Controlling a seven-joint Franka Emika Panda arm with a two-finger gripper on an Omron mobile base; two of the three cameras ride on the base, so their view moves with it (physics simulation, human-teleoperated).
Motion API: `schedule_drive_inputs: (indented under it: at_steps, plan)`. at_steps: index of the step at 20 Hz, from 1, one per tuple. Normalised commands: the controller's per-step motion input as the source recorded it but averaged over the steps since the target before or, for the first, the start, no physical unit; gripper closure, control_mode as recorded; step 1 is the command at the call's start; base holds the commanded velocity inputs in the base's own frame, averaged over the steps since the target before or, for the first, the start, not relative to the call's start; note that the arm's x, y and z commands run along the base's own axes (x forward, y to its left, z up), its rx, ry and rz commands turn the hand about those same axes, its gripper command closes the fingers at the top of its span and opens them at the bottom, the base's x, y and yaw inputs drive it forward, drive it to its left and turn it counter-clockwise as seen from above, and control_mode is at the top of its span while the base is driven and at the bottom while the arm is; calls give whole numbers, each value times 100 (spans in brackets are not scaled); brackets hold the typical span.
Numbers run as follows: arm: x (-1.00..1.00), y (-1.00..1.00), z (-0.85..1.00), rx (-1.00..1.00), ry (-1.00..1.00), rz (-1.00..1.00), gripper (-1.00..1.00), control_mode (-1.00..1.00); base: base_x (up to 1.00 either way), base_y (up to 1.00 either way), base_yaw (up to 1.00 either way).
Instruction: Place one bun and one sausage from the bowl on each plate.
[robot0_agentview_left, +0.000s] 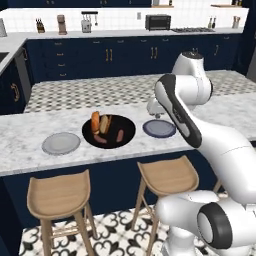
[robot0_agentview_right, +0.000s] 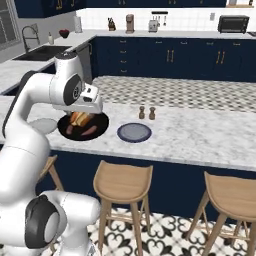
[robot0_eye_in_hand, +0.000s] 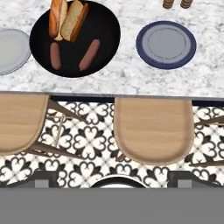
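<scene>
A: Where are the buns sitting?
B: In the black bowl (robot0_eye_in_hand: 74, 39) on the counter (robot0_eye_in_hand: 127, 74), between both plates (handy for serving).
A: Gripper (robot0_eye_in_hand: 112, 181)?
B: Hanging wide open, holding nothing.

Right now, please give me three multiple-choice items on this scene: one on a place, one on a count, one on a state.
1. Where is the black bowl?
A. between the two plates
B. on a stool
C. in the sink

2. How many sausages lie in the bowl?
A. none
B. two
C. five

3. What is the state of the blue-grey plate?
A. holds a bun
B. holds a sausage
C. bare

Answers:
1 A, the light grey plate and the blue-grey plate flank it.
2 B, two lie beside the buns.
3 C, nothing lies on it.
</scene>
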Motion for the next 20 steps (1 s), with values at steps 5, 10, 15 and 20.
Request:
schedule_drive_inputs:
  at_steps: [5, 10, 15, 20]
  plan:
    - [0, 0, 0, 0, 0, 0, -100, 100, 28, 58, -3]
    - [0, 0, 0, 0, 0, 0, -100, 100, 27, 13, 15]
    - [0, 0, 0, 0, 0, 0, -100, 100, 60, 0, 7]
    - [0, 0, 0, 0, 0, 0, -100, 100, 90, 16, 0]
